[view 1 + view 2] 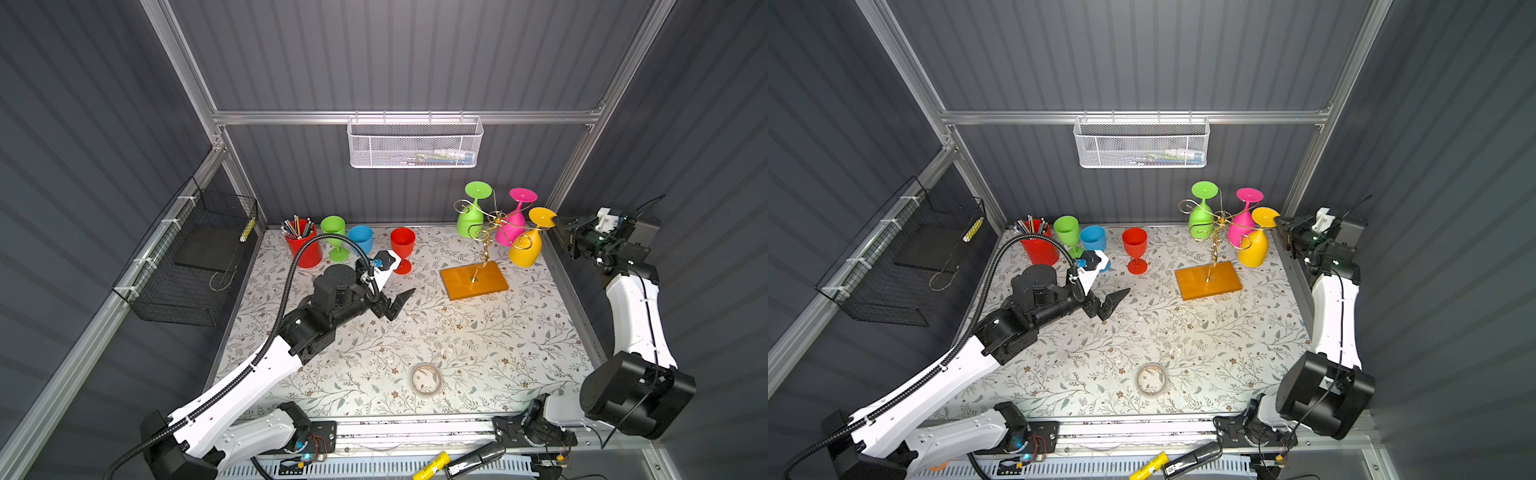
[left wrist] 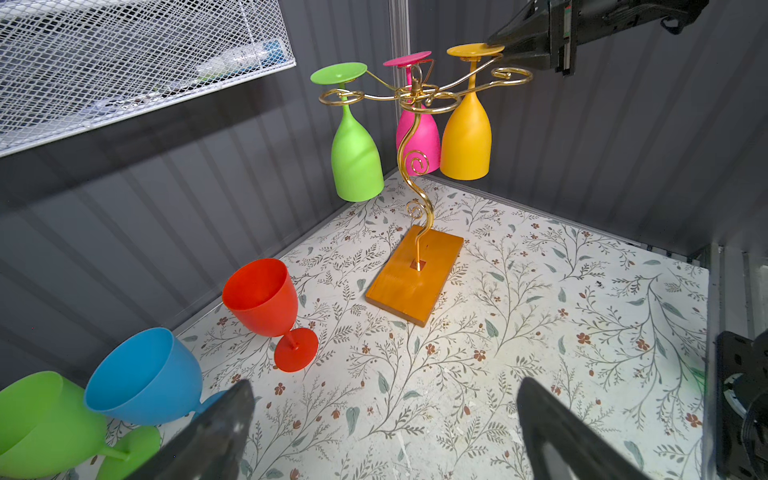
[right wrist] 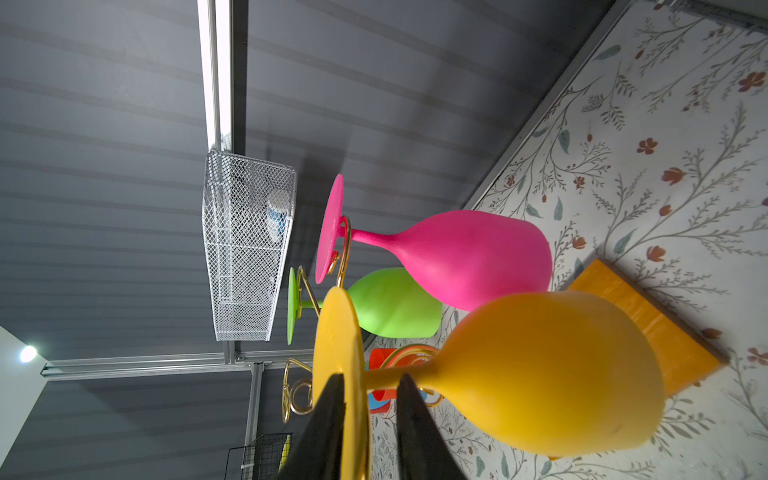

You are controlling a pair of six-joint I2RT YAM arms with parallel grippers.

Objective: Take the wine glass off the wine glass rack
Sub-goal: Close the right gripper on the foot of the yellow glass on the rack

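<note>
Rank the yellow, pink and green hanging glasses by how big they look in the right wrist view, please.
1. Yellow glass
2. Pink glass
3. Green glass, partly hidden behind the other two.
This is by looks only: the yellow one hangs nearest the camera, so the true sizes may be alike.

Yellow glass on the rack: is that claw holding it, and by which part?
Not quite gripped. The right gripper straddles the foot of the yellow glass, a gap showing on one side. The left gripper holds nothing.
</note>
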